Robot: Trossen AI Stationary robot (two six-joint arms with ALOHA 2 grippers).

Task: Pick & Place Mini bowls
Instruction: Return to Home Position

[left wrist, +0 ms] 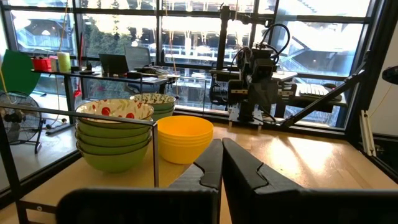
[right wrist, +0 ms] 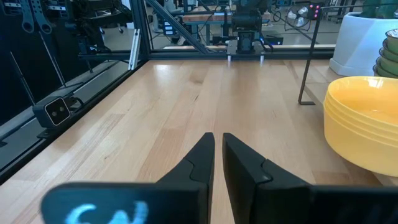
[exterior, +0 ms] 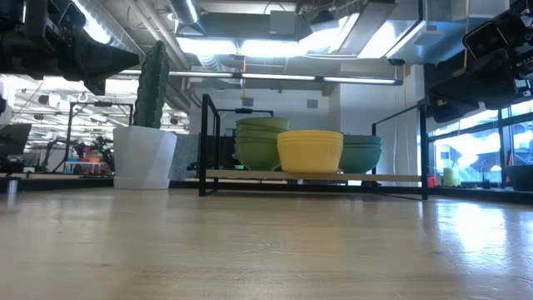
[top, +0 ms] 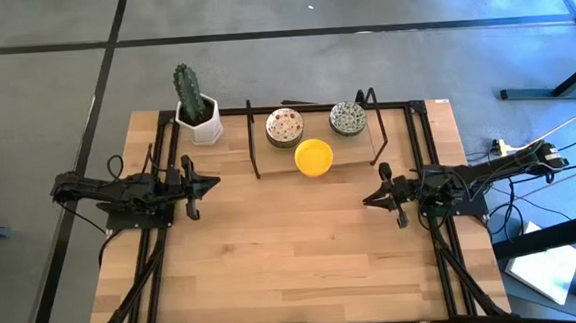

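Three stacks of mini bowls sit on the shelf [top: 253,139] at the table's 12 o'clock: red-speckled stack [top: 285,128], green-grey stack [top: 347,118], yellow stack [top: 314,157]. The left gripper [top: 214,183] at 9 o'clock and the right gripper [top: 366,201] at 3 o'clock are both pressed together and empty.

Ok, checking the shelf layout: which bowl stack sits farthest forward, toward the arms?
The plain yellow stack: it sits at the front of the shelf, with the red-speckled stack and the green-grey patterned stack behind it.

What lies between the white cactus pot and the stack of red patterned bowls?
Only the black side bar of the shelf frame stands between the cactus pot and the red patterned bowls, seen in the high view.
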